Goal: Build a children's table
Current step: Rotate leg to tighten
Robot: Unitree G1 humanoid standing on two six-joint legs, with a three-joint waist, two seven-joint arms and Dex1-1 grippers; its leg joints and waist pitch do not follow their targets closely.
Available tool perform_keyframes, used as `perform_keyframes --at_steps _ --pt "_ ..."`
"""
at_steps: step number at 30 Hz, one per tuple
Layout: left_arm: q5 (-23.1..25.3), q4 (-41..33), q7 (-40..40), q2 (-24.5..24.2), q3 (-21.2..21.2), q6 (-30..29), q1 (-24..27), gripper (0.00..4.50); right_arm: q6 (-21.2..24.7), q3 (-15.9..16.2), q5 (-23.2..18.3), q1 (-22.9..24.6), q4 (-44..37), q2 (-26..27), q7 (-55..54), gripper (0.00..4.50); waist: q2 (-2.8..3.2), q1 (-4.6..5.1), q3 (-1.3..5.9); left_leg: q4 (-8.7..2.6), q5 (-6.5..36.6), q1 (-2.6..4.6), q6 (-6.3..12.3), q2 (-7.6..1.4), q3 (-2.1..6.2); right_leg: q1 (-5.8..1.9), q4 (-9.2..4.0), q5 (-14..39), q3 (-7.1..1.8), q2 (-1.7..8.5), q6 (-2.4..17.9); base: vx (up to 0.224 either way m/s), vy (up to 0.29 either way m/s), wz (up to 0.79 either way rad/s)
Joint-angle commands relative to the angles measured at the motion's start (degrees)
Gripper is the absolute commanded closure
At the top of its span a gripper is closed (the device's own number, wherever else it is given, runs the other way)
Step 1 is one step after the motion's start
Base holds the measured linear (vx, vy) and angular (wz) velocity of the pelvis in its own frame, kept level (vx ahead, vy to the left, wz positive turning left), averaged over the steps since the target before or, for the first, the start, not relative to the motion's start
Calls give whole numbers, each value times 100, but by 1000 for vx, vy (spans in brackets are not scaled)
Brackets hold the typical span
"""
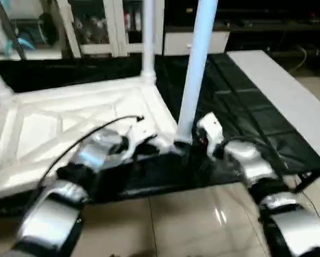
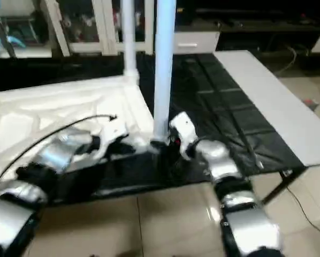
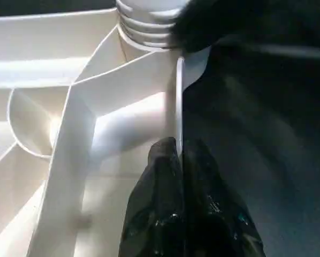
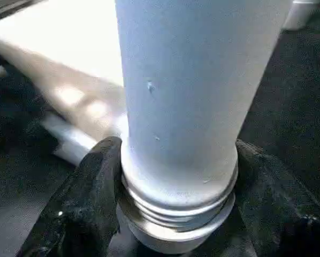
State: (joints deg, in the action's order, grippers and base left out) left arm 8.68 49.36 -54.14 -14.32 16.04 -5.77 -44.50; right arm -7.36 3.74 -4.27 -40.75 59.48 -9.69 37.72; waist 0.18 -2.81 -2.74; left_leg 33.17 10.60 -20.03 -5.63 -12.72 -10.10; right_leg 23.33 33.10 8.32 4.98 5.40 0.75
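The children's table top (image 1: 85,123) lies ribbed side up on the black-draped work table (image 1: 245,112), one leg (image 1: 197,69) upright at its near corner. In the left wrist view, the left gripper (image 3: 177,152) pinches the top's rim. In the right wrist view, the right gripper (image 4: 173,160) clasps the leg's threaded foot; keeping it plumb should seat it cleanly.

Silver forearms (image 1: 53,214) with black joint bands; white wrist housings (image 1: 211,128); thin black cable (image 1: 85,140) over left arm; glossy black fingers (image 3: 160,209).
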Motion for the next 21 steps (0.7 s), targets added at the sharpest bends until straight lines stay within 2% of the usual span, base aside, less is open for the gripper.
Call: perform_keyframes --at_steps 1,2,3,4,8,10,14,15,18,19,21 --pt "76 313 287 177 82 36 11 450 139 -302 -88 -146 160 87 -1087 178 24 23 349 -426 1814 21 58 1 -6 -240 -437 2403 -187 241 1011 0 0 0" --pt "70 385 402 224 59 82 -36 450 155 -329 -64 -169 226 158 -1388 178 43 27 354 -425 1828 31 37 -6 3 -234 -430 2381 -188 245 1025 0 0 0" --pt "74 578 631 342 12 180 -164 450 235 -411 -18 -254 434 415 -2294 178 65 73 361 -423 1805 1 41 4 6 -246 -415 2201 -189 235 1071 0 0 0" --pt "77 595 649 351 9 190 -175 450 244 -421 -20 -263 453 439 -2364 178 60 90 363 -424 1795 9 22 8 -1 -234 -416 2158 -194 238 1091 0 0 0" --pt "140 890 796 443 -16 342 -342 450 530 -679 -114 -475 806 990 -3621 178 112 111 385 -418 1726 0 13 18 4 -269 -368 1769 -194 233 1209 0 0 0" --pt "156 934 810 450 -12 367 -362 450 528 -623 -42 -510 828 1109 -3693 178 116 126 381 -429 1673 -21 11 10 8 -276 -357 1650 -195 232 1224 0 0 0" --pt "181 1151 921 460 -17 492 -434 450 339 -496 65 -608 834 1486 -3668 178 79 101 389 -420 1597 12 79 3 -17 -272 -324 1354 -212 234 1336 0 0 0" --pt "180 1183 931 461 -20 510 -445 450 314 -477 79 -620 840 1508 -3653 178 61 104 382 -422 1597 4 96 3 -21 -272 -330 1362 -213 233 1337 0 0 0" --pt "167 1240 948 428 -44 559 -446 450 114 -486 24 -657 801 1549 -3352 178 76 91 369 -428 1698 16 103 -1 -27 -274 -354 1568 -218 252 1301 0 0 0" --pt "171 1252 939 419 -49 574 -443 450 73 -500 26 -668 780 1535 -3335 122 48 86 368 -425 1684 18 115 -1 -29 -276 -355 1620 -221 257 1292 0 0 0" --pt "183 1292 906 391 -64 630 -434 450 12 -539 15 -666 658 1451 -3223 108 62 84 371 -429 1583 6 136 -6 -26 -281 -340 1512 -222 250 1300 0 0 0"
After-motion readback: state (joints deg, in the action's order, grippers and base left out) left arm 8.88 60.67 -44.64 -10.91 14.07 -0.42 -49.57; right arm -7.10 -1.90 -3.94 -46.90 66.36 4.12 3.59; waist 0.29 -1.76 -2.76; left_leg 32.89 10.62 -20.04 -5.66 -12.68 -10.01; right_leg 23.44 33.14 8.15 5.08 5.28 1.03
